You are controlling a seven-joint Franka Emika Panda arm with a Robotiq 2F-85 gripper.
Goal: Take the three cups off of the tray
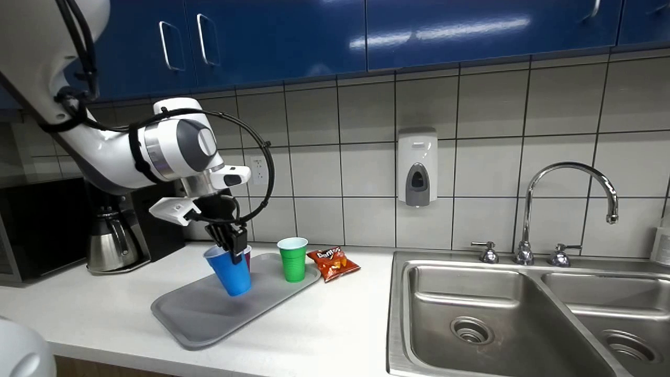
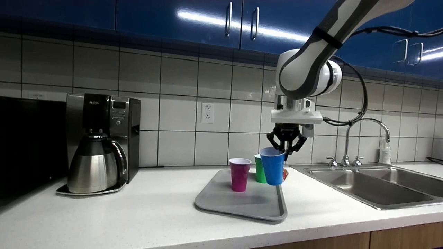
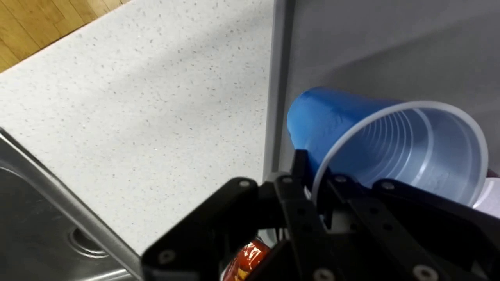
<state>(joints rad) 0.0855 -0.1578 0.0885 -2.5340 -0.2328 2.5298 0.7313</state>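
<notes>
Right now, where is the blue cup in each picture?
In an exterior view: blue cup, lower half, left of centre.
In an exterior view: blue cup, lower half, right of centre.
In the wrist view: blue cup, mid-height, right of centre.
Shared landmark: the grey tray.

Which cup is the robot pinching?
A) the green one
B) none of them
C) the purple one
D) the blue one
D: in the wrist view the gripper is closed on the rim of the blue cup, while in an exterior view the purple cup and green cup stand on the tray.
</notes>
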